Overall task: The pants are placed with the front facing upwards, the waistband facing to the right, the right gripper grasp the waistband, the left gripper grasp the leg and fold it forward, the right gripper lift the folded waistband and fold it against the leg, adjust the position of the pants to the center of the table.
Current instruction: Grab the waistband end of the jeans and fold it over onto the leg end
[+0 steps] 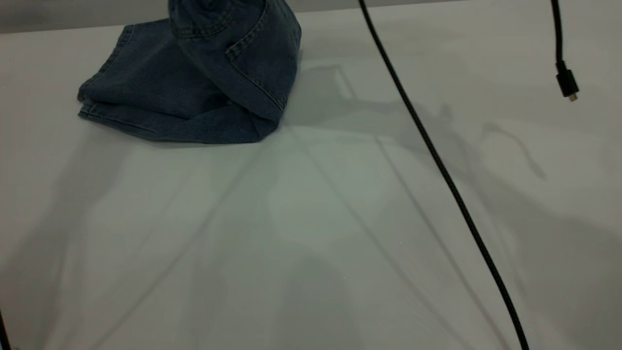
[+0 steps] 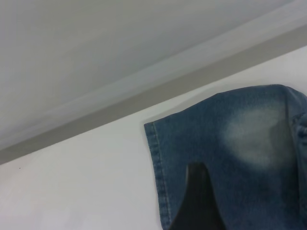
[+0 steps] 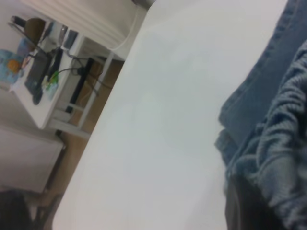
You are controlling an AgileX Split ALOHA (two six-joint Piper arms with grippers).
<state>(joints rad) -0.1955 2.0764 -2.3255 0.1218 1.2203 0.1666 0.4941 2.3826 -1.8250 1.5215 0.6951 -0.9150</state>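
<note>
The table (image 1: pixel 311 218) is big and white, and it is filling most of the outside view. Soft grey shadows are lying across it.

The pants (image 1: pixel 194 92) are sitting at the far left part of the table, near its back edge. They are folded over. The leg ends are lying flat on the left, and the other part is being pulled up off the table and going out of the top of the view. In the left wrist view, a leg of the pants (image 2: pixel 230 148) is lying flat with a pale patch on it.

The waistband (image 3: pixel 278 158) is showing in the right wrist view, all bunched up in little folds.

A long black cable (image 1: pixel 437 165) is hanging across the table. A short cable with a plug (image 1: pixel 566 82) is dangling at the far right.

One dark finger of the left gripper (image 2: pixel 196 201) is resting over the pants leg. I cannot tell how far open it is.

A dark bit of the right gripper (image 3: pixel 240 206) is right beside the waistband. It is holding it.
</note>
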